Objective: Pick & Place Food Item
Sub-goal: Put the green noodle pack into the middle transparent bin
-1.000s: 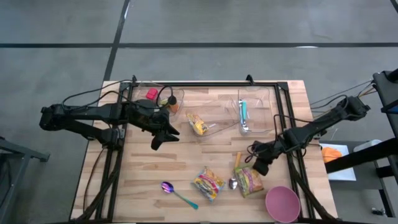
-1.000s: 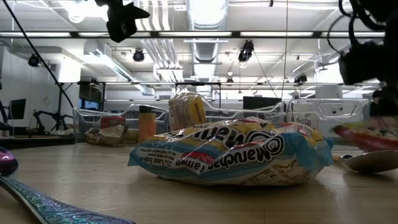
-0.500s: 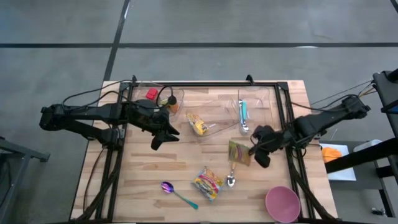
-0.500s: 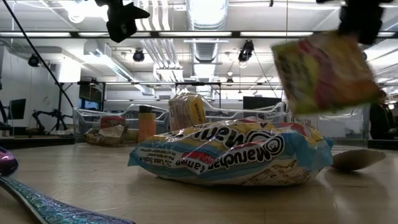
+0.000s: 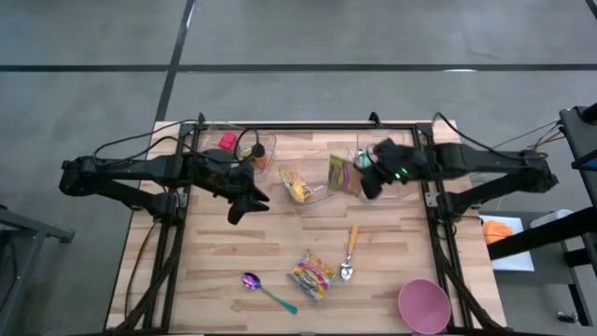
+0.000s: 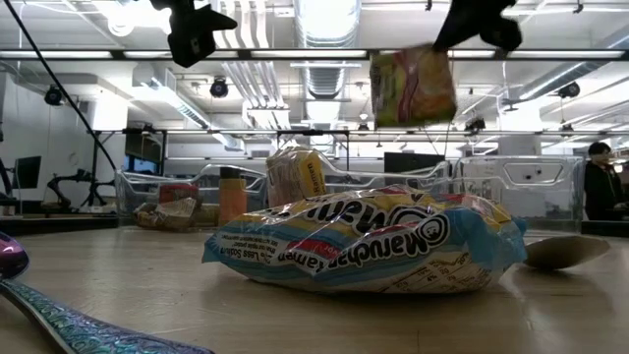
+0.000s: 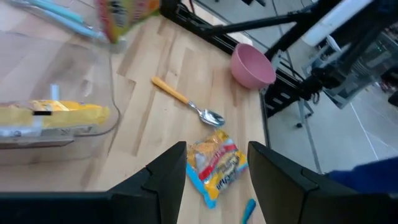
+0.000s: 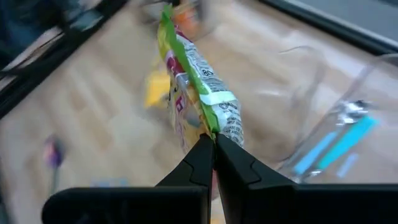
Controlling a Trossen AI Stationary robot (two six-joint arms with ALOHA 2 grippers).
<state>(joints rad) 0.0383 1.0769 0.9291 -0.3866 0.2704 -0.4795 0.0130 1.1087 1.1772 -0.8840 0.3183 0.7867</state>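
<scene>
A yellow-and-green food packet (image 5: 342, 175) hangs in the air at the far side of the table, between the middle clear bin (image 5: 322, 193) and the right clear bin (image 5: 403, 154). My right gripper (image 5: 366, 183) is shut on it. The low view shows the packet (image 6: 413, 87) high above the table. A second, blue-and-yellow noodle packet (image 5: 312, 275) lies flat on the wood near the front. My left gripper (image 5: 244, 207) hovers open left of centre, with nothing between its fingers (image 7: 168, 180). My right gripper pinches one end edge of the packet (image 8: 214, 127) between its two fingers (image 8: 231, 163). The fingers come slanting down from the table's right side. The packet stands edge-on beyond the fingertips and hangs clear of the table and the bins (image 6: 413, 87).
An orange-handled spoon (image 5: 350, 252), a purple spoon with a teal handle (image 5: 266, 289) and a pink bowl (image 5: 424, 306) lie near the front. The middle bin holds a yellow packet (image 5: 297, 187), the right bin a teal utensil (image 5: 365, 166). The left bin (image 5: 264, 145) holds small items.
My right gripper has lifted the yellow-and-green packet off the table near the right front. It has carried it up, toward the far edge and leftward, tipping as it rose. The packet now hangs clear beside the bins. The orange-handled spoon, which lay beside the packet before, still lies in view.
</scene>
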